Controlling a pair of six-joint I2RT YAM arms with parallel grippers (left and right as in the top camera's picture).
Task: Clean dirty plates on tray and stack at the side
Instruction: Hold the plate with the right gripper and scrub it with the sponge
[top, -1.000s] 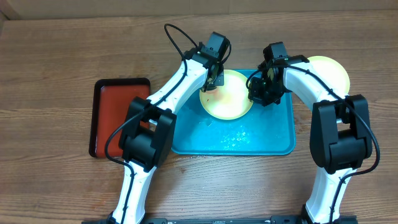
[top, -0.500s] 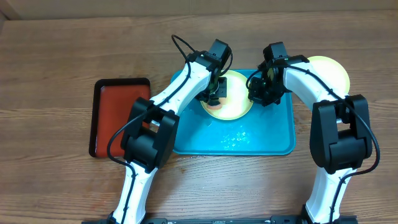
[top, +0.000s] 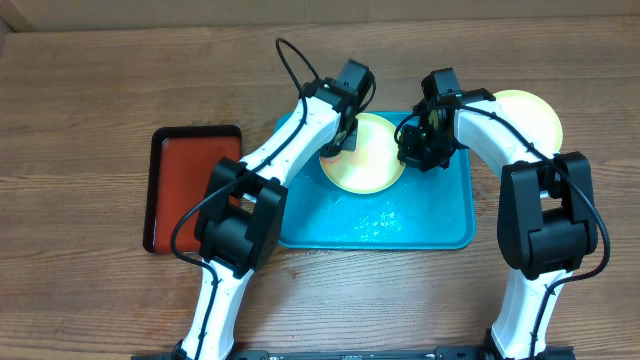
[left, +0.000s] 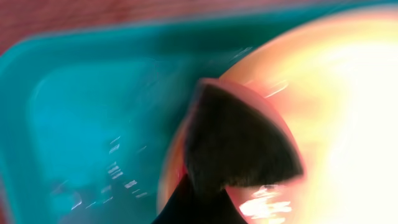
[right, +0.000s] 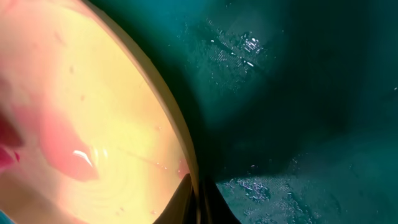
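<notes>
Pale yellow-green plate (top: 368, 160) lies flat in the far half of the turquoise tray (top: 420, 225), with a pink smear (right: 62, 155) on its face. Right gripper (top: 420, 150) is at the plate's right rim, fingers pinched onto the edge; the arm arcs in from the right, wrist tipped down. Left gripper (top: 338, 143) is over the left rim, arm stretched long from the near left. Its wrist view is blurred: a dark wedge (left: 239, 143) sits on the rim, and the grip can't be read. Second plate (top: 535, 112) lies outside the tray on the right, red tray (top: 190, 190) on the left.
</notes>
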